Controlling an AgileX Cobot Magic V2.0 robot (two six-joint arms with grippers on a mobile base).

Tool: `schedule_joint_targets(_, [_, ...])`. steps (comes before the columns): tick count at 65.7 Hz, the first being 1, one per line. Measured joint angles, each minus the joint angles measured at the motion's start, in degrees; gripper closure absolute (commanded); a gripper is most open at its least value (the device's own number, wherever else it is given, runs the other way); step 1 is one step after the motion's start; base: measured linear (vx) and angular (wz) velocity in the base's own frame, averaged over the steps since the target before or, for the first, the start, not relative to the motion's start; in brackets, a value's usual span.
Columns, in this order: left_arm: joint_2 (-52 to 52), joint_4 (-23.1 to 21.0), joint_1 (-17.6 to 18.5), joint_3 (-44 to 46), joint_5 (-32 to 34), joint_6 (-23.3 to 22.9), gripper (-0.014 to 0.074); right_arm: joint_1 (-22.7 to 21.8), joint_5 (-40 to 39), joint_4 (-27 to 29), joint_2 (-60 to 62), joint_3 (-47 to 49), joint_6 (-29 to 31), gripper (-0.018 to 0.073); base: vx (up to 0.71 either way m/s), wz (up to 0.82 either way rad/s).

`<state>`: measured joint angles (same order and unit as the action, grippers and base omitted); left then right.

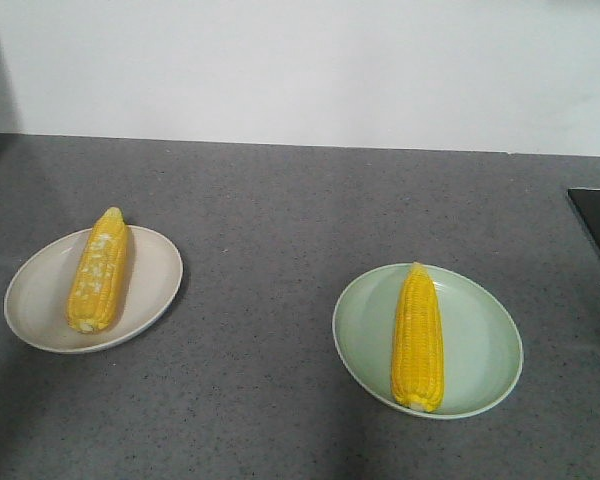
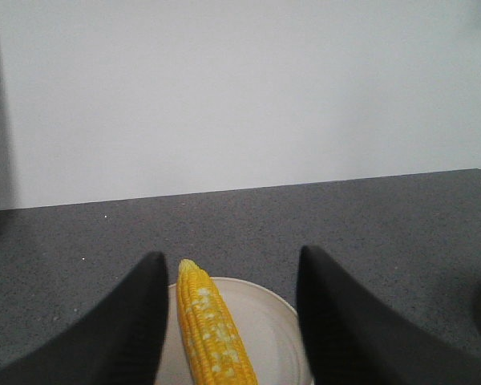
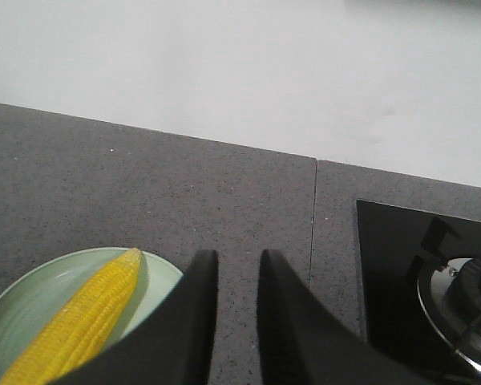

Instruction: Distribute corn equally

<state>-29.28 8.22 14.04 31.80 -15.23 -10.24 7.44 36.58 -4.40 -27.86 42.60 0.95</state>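
Starting nearest the camera in the front view, one corn cob lies lengthwise down the middle of the green plate, its pointed tip toward the wall, so it sits cradled in the dish and unlikely to roll; a little farther back and well apart to the left, a second corn cob rests on the cream plate, tilted slightly but wholly inside the rim; with one cob on each plate the share looks even, and I judge the task done or all but done. Neither arm shows in the front view, which suits arms drawn clear of the plates; from the left wrist view the left end effector hangs above and in front of the cream plate with its dark fingers partly open and nothing between them, the cob visible in the gap below; from the right wrist view the right end effector has its fingers drawn close together with only a narrow slit, gripping nothing, the green plate and its cob off to its left. Beyond lie the bare grey worktop, a black stove at the right edge, and the white wall.
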Motion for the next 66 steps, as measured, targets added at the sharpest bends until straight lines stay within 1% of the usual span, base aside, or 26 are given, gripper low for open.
schedule_joint_targets(5, [0.0, 0.0, 0.0, 0.0, 0.0, 0.0, 0.0608, 0.0, 0.0, 0.0, 0.0, 0.0, 0.0, 0.0571, 0.0, 0.0])
schedule_joint_targets(66, [0.0, 0.1, 0.0, 0.0, 0.0, 0.0, 0.0603, 0.0, 0.1, 0.0, 0.0, 0.0, 0.0, 0.057, 0.0, 0.0])
